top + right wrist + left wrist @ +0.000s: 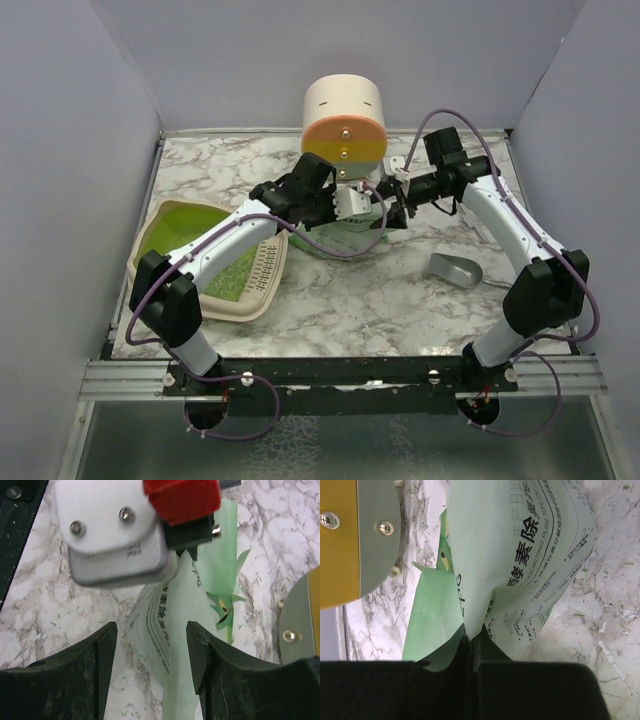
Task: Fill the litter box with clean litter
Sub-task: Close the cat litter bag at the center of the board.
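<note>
No litter shows in the box (185, 232) yet; my left jaws clamp the bag (540, 555), my right jaws gape around it.

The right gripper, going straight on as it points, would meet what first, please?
Probably the mint-green bag: the right gripper stands open around it; the left gripper, pinching it, lies beyond, though depth is unclear.

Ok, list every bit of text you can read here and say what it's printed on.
"ODORIZING PURE TOFU CAT": curved dark print on the soft mint-green plastic bag, cut off at both ends.
"素除": large dark characters on the same bag; the characters on either side are creased and unclear.
Small-print blocks on the bag: too small to read.
Cream cylinder with an orange face and small grey metal scoop: no text visible.
</note>
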{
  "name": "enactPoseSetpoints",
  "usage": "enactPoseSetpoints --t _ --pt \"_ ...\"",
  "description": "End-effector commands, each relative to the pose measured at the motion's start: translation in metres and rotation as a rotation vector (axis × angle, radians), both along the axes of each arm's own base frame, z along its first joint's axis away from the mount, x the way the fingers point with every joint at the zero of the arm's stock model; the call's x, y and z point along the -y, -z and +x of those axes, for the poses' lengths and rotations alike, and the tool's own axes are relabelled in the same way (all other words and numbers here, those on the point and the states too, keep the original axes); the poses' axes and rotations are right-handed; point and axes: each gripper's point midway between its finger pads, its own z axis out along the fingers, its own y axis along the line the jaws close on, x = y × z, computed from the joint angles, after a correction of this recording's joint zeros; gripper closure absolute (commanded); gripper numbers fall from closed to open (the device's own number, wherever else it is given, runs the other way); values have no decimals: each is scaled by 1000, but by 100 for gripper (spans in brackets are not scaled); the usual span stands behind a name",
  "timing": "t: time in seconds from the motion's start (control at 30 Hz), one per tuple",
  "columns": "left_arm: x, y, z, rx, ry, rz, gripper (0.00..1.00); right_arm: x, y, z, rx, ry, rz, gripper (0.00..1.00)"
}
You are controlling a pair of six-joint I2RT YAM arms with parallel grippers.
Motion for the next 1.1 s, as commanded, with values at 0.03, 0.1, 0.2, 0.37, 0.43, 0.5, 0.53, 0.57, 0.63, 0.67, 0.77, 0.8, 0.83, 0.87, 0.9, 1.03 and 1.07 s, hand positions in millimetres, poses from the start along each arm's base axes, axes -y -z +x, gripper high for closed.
enactPoseSetpoints --t 0.03,0.1,0.2,0.37,0.43,0.5,0.53,0.57,0.63,0.67,0.77,0.8,0.83,0.87,0.9,1.03,1.07 --pt "21 -70 19 189 -1 -133 100 -32 -2 20 8 -8 44 42" --pt "22 -72 18 192 1 -142 100 -40 1 26 -6 -18 52 42" --pt "22 -74 15 198 1 -159 100 -51 10 30 -45 -34 53 42" --pt "22 -76 13 199 0 -170 100 -63 39 22 -101 -40 21 43" --pt "23 -79 13 204 0 -179 100 -64 50 26 -99 -7 12 53" --pt "22 -81 14 213 -1 -183 100 -64 58 35 -93 24 -5 81" --pt "21 -81 13 215 -3 -182 100 -62 62 37 -92 32 -23 92" --pt "20 -82 14 220 -5 -178 100 -60 68 41 -99 51 -49 98" --pt "18 -83 14 228 -10 -174 100 -53 80 46 -100 86 -109 99" --pt "17 -83 14 233 -14 -170 100 -48 86 51 -99 123 -142 99" --pt "10 -83 17 248 -36 -153 100 -25 91 57 -73 191 -174 99" --pt "9 -84 17 253 -40 -147 100 -15 91 59 -69 215 -170 99" --pt "6 -85 18 258 -45 -145 100 -4 91 60 -74 234 -164 99" --pt "4 -85 18 261 -49 -144 100 8 91 61 -81 252 -155 99" --pt "2 -86 19 263 -55 -147 100 21 93 62 -88 270 -154 99" --pt "-4 -91 23 269 -72 -155 100 66 103 66 -115 326 -160 99" --pt "-5 -91 24 269 -76 -159 100 75 105 67 -115 339 -162 99"
